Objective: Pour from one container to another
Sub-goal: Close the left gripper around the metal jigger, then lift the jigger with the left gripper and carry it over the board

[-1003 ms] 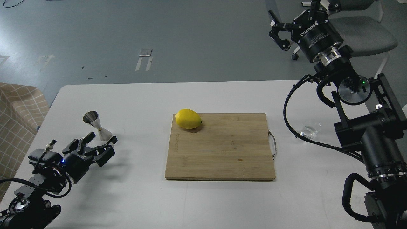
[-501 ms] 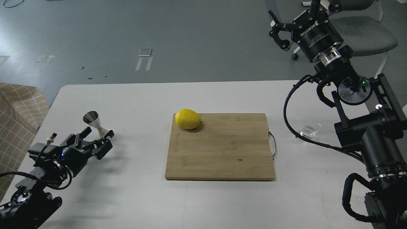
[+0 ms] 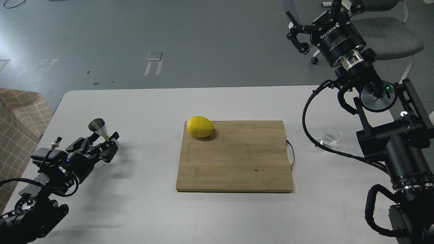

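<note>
Down at the left edge of the white tabletop [image 3: 152,105], the left claw [image 3: 103,144] is low over the surface, its fingers spread to either side of the steel jigger [image 3: 101,130]. The jigger stands upright, its upper cone poking above the fingers, its lower half hidden behind them; I cannot tell whether the pads touch the metal. Over on the far right, the small clear glass cup [image 3: 330,139] sits on the tabletop just beside the black cable of the right arm, well apart from the jigger. The right claw [image 3: 313,20] is up high, beyond the far edge of the tabletop, fingers spread wide and holding nothing, the lettering on its black body plain to read. In the middle lies a wooden cutting board [image 3: 237,159] with a metal handle on its right side, and a yellow lemon [image 3: 200,126] rests on its far left corner. A grey office chair [image 3: 390,34] stands on the floor behind the right arm
</note>
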{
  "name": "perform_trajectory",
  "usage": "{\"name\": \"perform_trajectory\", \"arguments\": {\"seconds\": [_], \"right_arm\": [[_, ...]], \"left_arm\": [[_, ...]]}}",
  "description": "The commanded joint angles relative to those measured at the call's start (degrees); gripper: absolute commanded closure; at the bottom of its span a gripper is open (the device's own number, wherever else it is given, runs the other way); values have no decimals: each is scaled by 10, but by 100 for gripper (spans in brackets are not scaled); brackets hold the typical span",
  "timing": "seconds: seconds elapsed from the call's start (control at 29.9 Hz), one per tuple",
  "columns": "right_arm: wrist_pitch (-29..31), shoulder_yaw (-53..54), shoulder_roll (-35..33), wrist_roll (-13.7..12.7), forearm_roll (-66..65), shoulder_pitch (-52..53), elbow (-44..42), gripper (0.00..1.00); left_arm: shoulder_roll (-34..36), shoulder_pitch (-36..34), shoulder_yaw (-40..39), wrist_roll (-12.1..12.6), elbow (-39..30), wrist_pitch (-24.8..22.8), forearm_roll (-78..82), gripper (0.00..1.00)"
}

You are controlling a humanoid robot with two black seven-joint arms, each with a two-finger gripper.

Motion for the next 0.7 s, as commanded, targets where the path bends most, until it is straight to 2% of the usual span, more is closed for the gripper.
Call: {"name": "perform_trajectory", "arguments": {"seconds": [0.0,0.07,0.2,0.47,0.67], "right_arm": [[0,0,-1,0,0,0,0,0],[0,0,-1,0,0,0,0,0],[0,0,0,0,0,0,-1,0],[0,1,-1,0,0,0,-1,0],[0,1,-1,0,-1,0,-1,0]], "left_arm": [[0,-4,0,0,0,0,-9,53],[0,-4,0,0,0,0,-9,58],[1,-4,0,0,0,0,-8,80],[1,-31,-1,0,-8,0,-7,89],[6,-72,-1,0,-12,0,-6,89]]}}
